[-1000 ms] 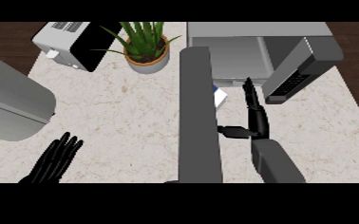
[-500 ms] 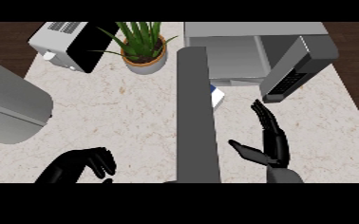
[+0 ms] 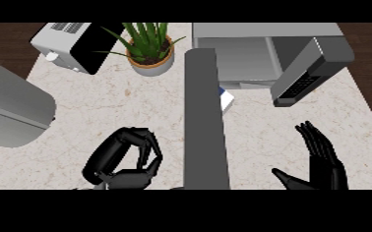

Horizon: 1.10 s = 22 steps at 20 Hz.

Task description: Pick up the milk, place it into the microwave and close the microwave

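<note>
Head view. Tabletop: pale speckled stone.

Microwave: upper right, cavity exposed, door swung out on the left.

Milk: small white-and-blue carton on the tabletop just in front of the microwave, mostly hidden behind the open microwave door that runs down the middle of the view.

Potted plant: upper centre, in a terracotta pot.

Toaster: upper left, white with a black side.

Grey rounded appliance: left edge.

Left hand: lower left, fingers curled in, clenched on nothing.

Right hand: lower right, fingers straight and pointing up, thumb out, released, well apart from the milk.
</note>
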### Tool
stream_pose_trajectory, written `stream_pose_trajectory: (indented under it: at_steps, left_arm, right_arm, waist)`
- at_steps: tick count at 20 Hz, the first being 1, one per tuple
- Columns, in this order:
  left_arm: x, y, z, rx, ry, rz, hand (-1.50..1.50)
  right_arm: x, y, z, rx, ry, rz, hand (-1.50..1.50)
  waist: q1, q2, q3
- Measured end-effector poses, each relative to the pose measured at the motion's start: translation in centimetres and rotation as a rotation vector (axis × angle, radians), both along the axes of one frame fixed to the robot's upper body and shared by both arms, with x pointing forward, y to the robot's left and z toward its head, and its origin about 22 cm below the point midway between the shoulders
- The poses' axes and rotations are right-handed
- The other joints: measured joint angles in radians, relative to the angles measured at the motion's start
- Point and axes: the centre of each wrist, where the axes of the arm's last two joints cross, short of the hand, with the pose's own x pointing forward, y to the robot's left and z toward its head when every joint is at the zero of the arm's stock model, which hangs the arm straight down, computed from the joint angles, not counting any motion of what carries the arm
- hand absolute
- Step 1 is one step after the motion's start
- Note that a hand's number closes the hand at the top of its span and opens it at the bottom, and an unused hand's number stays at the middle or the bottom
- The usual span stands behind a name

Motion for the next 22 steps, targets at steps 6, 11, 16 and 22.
stream_pose_trajectory:
  at_steps: [6, 11, 16, 22]
  left_arm:
    - [2.6, -5.1, -0.8, 0.062, -0.036, -0.085, 1.5]
    - [4.1, -9.1, -0.8, 0.131, -0.076, -0.156, 1.5]
    - [4.6, -12.1, -1.2, 0.173, -0.078, -0.139, 1.5]
    - [4.9, -14.1, -2.0, 0.244, -0.012, -0.144, -1.5]
  right_arm:
    - [-1.4, -2.3, 2.5, -0.039, -0.013, -0.033, -1.5]
    - [-2.1, -3.7, 3.9, -0.068, -0.044, -0.025, -1.5]
    - [-1.9, -3.6, 5.7, -0.066, -0.089, 0.003, -1.5]
    - [-0.6, -4.2, 8.7, -0.058, -0.132, 0.11, -1.5]
  waist:
    - [0.001, 0.002, 0.0]
    - [-0.002, 0.002, 0.0]
    - [-0.016, 0.0, 0.0]
    - [-0.059, 0.007, -0.001]
